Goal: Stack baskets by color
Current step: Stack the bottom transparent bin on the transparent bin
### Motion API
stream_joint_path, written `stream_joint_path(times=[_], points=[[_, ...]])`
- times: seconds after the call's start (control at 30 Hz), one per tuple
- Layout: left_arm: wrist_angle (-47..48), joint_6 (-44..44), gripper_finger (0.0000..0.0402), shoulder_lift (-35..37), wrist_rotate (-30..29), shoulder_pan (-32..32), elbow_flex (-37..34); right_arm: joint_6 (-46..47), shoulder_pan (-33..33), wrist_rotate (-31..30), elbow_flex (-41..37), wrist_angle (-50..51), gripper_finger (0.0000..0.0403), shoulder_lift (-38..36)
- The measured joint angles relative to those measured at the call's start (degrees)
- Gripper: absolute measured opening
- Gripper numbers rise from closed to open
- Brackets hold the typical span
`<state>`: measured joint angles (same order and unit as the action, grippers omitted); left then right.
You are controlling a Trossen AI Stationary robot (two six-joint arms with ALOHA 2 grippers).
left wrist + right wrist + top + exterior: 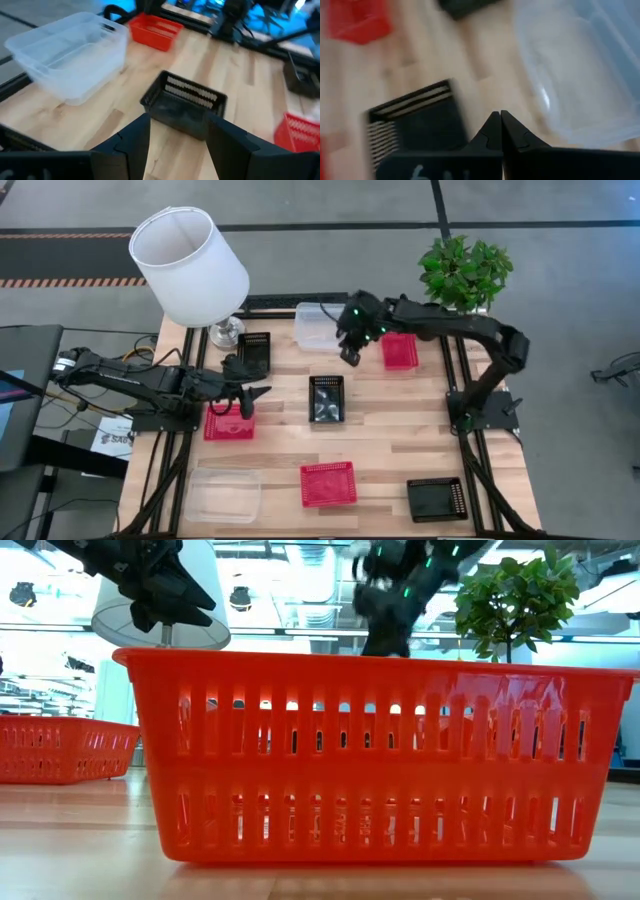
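Observation:
Several small baskets lie apart on the wooden table, each flat on its bottom. Black baskets sit at the centre (326,398), the far left (254,352) and the near right (437,499). Red ones lie at the left (229,422), the near middle (328,483) and the far right (399,350). Clear ones are at the far middle (320,325) and the near left (222,493). My left gripper (255,402) hovers open over the left red basket, empty, pointing at the centre black basket (185,102). My right gripper (349,360) hangs shut and empty, raised between the far clear basket (580,75) and the centre black one (415,130).
A white-shaded lamp (190,265) stands at the far left corner and a potted plant (463,272) at the far right. Bare wood lies between the baskets along the table's middle and right. The low view is mostly filled by the near red basket (380,755).

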<state>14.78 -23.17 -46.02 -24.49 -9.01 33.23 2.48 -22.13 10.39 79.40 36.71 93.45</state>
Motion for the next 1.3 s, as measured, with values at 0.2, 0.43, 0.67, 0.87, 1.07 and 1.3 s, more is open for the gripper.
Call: stream_joint_path(times=[0.2, 0.43, 0.67, 0.87, 1.07, 1.3], points=[[4.8, 4.4, 0.0169, 0.0, 12.3, 0.0, 0.0, 9.1, 12.1, -0.2, 0.0, 5.1, 0.0009, -5.4], [15.4, 8.6, 0.0169, 0.0, 31.5, 0.0, 0.0, 28.7, 26.4, -10.2, 0.0, 11.2, 0.0014, -6.1], [17.7, 2.0, 0.0169, 0.0, 39.6, -4.9, 0.0, 33.5, 36.5, -17.8, 0.0, 13.7, 0.0017, -4.8], [11.1, -11.8, 0.0169, -2.8, 36.4, -17.9, 0.0, 35.4, 39.7, -21.3, 0.0, 22.0, 0.0033, -6.0], [7.2, -24.3, 0.0169, -11.3, 31.1, -29.6, 0.1, 36.4, 44.8, -24.0, -4.6, 23.0, 0.0064, -9.5], [7.2, -27.6, 0.0169, -20.3, 25.1, -34.2, 0.0, 41.3, 49.4, -25.7, -12.7, 20.8, 0.0098, -15.0]])
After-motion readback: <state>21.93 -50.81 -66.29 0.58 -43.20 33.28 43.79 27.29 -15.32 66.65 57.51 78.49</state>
